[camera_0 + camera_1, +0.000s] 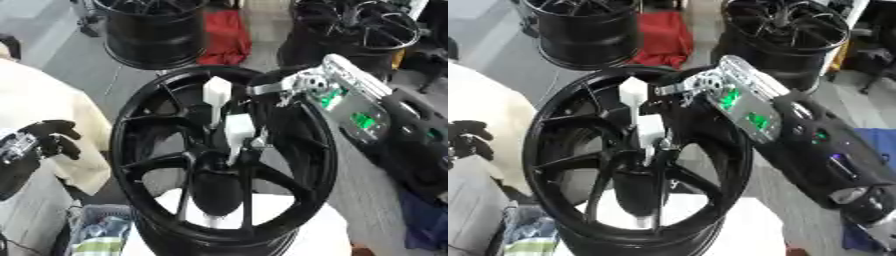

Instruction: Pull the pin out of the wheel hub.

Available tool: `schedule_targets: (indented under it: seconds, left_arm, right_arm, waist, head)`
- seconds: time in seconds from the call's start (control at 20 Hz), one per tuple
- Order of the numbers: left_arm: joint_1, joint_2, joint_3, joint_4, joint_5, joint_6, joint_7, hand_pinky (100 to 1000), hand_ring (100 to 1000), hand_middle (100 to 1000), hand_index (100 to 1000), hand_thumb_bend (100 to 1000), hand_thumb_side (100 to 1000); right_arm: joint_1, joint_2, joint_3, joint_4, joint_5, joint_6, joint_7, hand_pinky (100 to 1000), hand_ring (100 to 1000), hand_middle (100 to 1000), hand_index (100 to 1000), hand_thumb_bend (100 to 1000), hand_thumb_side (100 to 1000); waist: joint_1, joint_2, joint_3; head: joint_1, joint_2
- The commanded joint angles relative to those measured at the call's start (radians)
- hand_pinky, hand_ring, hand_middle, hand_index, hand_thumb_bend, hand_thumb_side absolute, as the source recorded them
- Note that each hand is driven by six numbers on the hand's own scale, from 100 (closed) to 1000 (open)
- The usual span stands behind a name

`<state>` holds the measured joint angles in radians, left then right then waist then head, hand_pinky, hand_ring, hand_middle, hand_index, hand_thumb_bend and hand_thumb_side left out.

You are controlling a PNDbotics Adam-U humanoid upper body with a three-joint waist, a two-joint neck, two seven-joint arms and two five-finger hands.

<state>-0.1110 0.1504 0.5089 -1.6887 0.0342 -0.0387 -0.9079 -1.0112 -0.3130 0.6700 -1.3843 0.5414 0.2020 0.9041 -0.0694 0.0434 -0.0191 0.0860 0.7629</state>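
Black wheel hub [223, 165] lies flat, centre stage. White pin [229, 127] stands from its middle, long axis tilted up and away. Right hand [262, 137] reaches in from upper right, just beside the pin; grip not discernible. Left hand [52, 137] idle far left, open and empty. Right eye view shows more forearm.

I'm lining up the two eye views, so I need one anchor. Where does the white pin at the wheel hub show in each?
Left eye view: the white pin stands just above centre, rising from the hub of the black wheel.
Right eye view: the pin sits left of centre, again over the hub.
Shared landmark: the red cloth on the floor behind, top centre in both views.
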Motion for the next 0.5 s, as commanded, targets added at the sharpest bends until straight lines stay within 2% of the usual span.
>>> schedule_targets:
  seconds: [0.05, 0.3, 0.5]
  left_arm:
    - [-0.005, 0.014, 0.003, -0.014, 0.000, 0.001, 0.001, 598, 580, 629, 796, 100, 806]
    - [-0.005, 0.017, 0.005, -0.014, 0.002, 0.002, 0.001, 598, 579, 629, 796, 100, 805]
    - [-0.001, 0.022, 0.016, -0.015, 0.002, 0.004, 0.001, 598, 579, 629, 796, 100, 804]
  right_arm:
    - [-0.023, -0.035, -0.032, -0.058, -0.004, 0.014, 0.003, 605, 534, 479, 549, 100, 116]
    - [-0.036, -0.091, -0.074, -0.142, -0.037, 0.040, 0.003, 593, 518, 460, 529, 100, 100]
    - [-0.046, -0.172, -0.147, -0.215, -0.079, 0.088, -0.002, 590, 509, 455, 524, 100, 100]
  waist:
    - [0.006, -0.008, 0.000]
    - [0.006, -0.009, -0.003]
    - [0.002, -0.014, -0.019]
  head:
    - [0.001, -0.008]
    - [0.006, -0.008]
    - [0.023, -0.006]
